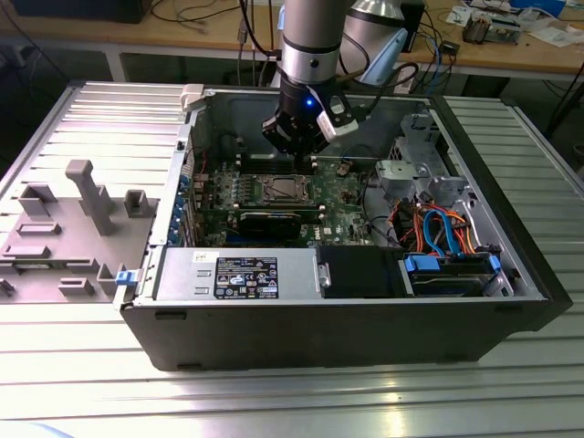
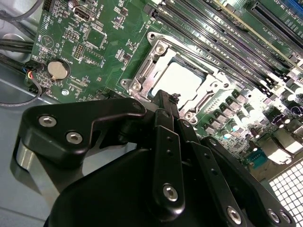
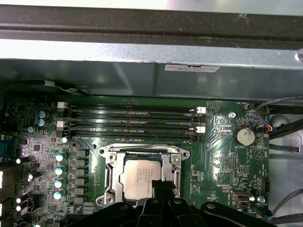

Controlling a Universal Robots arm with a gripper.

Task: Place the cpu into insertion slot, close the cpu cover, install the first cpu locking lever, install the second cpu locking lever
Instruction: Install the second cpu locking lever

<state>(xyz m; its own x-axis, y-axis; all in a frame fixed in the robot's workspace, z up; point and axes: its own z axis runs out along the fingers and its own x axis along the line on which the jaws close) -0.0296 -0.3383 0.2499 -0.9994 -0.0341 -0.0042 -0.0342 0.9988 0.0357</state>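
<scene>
Now one cpu (image 3: 137, 177) seated under one cpu cover (image 3: 110, 166), one closed, empty claw (image 3: 163, 183) just above

gripper (image 3: 162, 185): body cut off by frame edge in both wrist views; finger gap not discernible.
cpu (image 3: 138, 177): one corner hidden behind gripper fingertips in first wrist view; near edge likewise covered in second wrist view.
insertion slot (image 1: 286, 190): far edge clear of gripper in exterior view; chip, cpu cover, levers too small to separate there.
motherboard (image 2: 90, 52): cropped by frame edges.
</scene>
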